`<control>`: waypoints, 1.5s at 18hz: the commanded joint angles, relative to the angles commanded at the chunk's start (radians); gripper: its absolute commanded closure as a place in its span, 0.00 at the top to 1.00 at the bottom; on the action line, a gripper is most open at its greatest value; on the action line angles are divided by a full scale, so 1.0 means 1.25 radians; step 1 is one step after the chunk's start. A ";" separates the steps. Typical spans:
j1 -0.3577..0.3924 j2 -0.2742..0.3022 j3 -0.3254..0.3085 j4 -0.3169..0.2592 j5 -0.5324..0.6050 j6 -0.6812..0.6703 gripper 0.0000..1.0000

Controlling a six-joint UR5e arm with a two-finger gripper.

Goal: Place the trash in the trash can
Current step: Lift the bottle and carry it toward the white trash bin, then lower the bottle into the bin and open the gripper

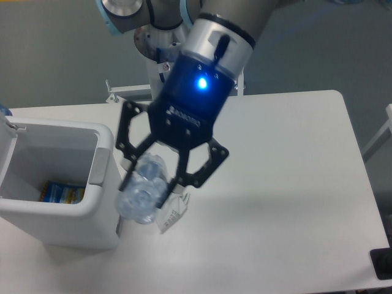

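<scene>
My gripper [152,181] hangs well above the table, shut on the crushed clear plastic bottle [143,191], which points toward the camera. It hovers just right of the trash can [103,160], a white boxy bin standing open at the left with a grey panel on its right rim. The crumpled white wrapper [171,211] lies on the table under the gripper, mostly hidden by the fingers and bottle.
A yellow and blue packet [61,192] lies at the bottom of the bin. The bin's lid [6,131] stands up at the far left. The arm's base [160,43] rises behind the table [294,184].
</scene>
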State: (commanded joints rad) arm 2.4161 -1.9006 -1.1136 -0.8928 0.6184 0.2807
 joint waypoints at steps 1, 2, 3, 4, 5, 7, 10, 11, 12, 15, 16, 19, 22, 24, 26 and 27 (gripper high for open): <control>-0.012 0.000 -0.002 0.000 -0.005 0.001 0.47; -0.026 0.000 -0.003 0.000 -0.005 0.000 0.47; -0.039 -0.001 -0.004 0.000 -0.005 -0.005 0.48; -0.054 -0.004 -0.005 0.000 -0.005 -0.019 0.48; -0.064 -0.005 -0.011 0.000 -0.004 -0.027 0.48; -0.079 -0.005 -0.025 0.000 -0.004 -0.028 0.48; -0.108 -0.007 -0.047 0.002 -0.003 -0.021 0.48; -0.119 -0.007 -0.056 0.004 -0.003 -0.015 0.48; -0.129 -0.007 -0.070 0.009 -0.003 0.003 0.48; -0.153 -0.001 -0.110 0.027 0.001 0.047 0.49; -0.157 -0.002 -0.114 0.026 0.002 0.043 0.49; -0.162 -0.001 -0.134 0.027 0.005 0.050 0.56; -0.163 0.004 -0.152 0.031 0.006 0.054 0.61; -0.163 0.017 -0.175 0.036 0.006 0.059 0.61; -0.163 0.031 -0.198 0.034 0.006 0.085 0.66; -0.161 0.033 -0.206 0.034 0.006 0.092 0.67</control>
State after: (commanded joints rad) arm 2.2150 -1.8592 -1.3713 -0.8498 0.6259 0.3957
